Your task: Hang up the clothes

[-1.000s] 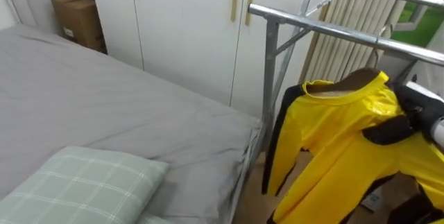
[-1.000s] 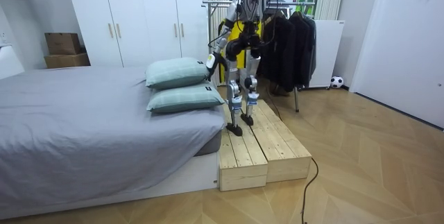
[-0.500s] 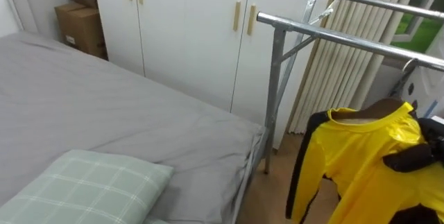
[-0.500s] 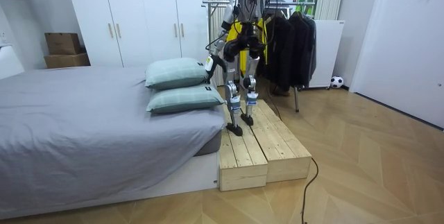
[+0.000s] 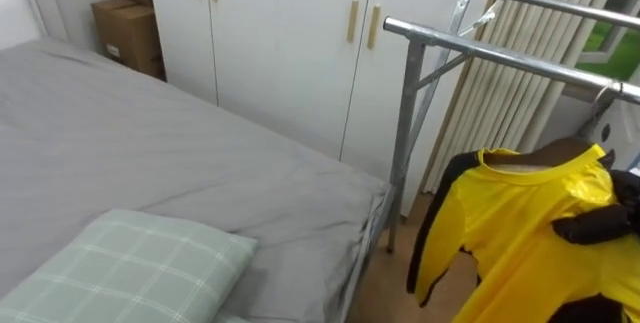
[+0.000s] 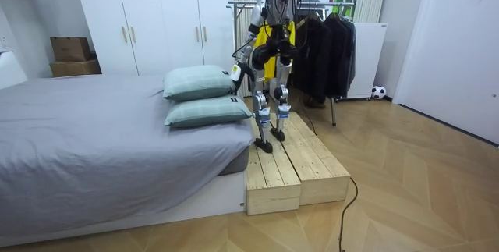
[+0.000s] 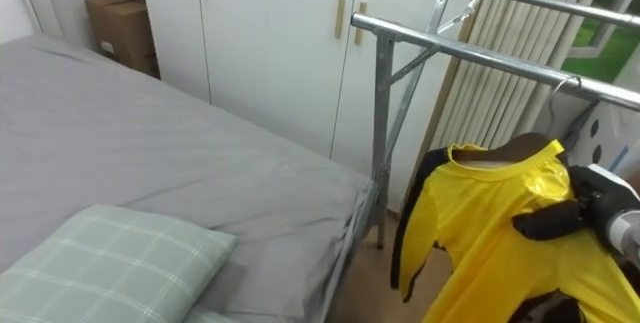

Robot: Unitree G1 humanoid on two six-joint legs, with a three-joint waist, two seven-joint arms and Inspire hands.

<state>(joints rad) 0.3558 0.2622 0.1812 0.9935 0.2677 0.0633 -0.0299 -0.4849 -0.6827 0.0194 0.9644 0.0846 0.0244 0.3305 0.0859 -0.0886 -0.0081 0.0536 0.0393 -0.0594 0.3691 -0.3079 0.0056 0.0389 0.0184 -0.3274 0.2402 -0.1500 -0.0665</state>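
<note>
Shirt (image 7: 490, 228) below rack (image 7: 450, 50), right hand (image 7: 572, 213) clutching it

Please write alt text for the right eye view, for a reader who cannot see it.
The robot's right hand grips a yellow shirt on a hanger, its hook up at the rail of the metal clothes rack. At the lower left lies a grey bed with a green checked pillow; white wardrobe doors stand behind.

**No legible writing**

Nothing here can be read. The cardboard box (image 5: 128, 25) at eleven o'clock and the yellow shirt (image 5: 530, 233) at four o'clock show no print clear enough to make out.
</note>
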